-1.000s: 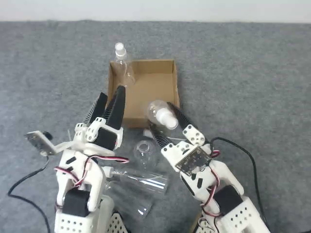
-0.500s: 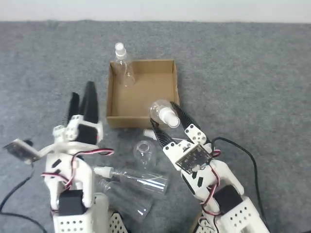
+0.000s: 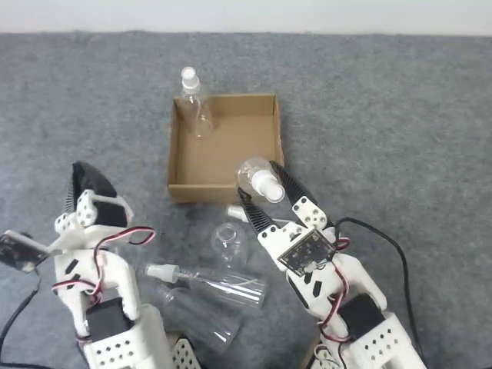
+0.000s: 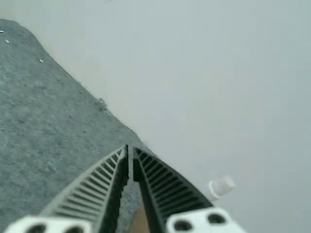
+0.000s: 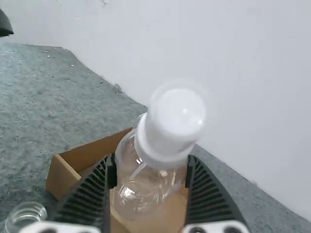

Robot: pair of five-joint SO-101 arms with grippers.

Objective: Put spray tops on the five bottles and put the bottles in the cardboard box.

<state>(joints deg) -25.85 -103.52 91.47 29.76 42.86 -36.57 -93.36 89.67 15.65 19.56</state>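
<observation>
While your left gripper [image 3: 86,181] sits at the left, well apart from the box, its fingers [image 4: 109,182] are pressed together with nothing between them. Between the two arms, two bottles [image 3: 223,286] lie on the carpet [image 3: 400,115], and the farther one wears a spray top. Just beyond them an open bottle [image 3: 228,240] stands upright, with a loose top [image 3: 237,211] lying near the box's front wall. The box [image 3: 171,150] sits in the middle, and a corner bottle [image 3: 196,111] with its top on stands at the far left corner. To the right, your right gripper [image 3: 260,183] is closed partway around the neck of a capped bottle [image 5: 163,145], holding it above the box's near right corner.
</observation>
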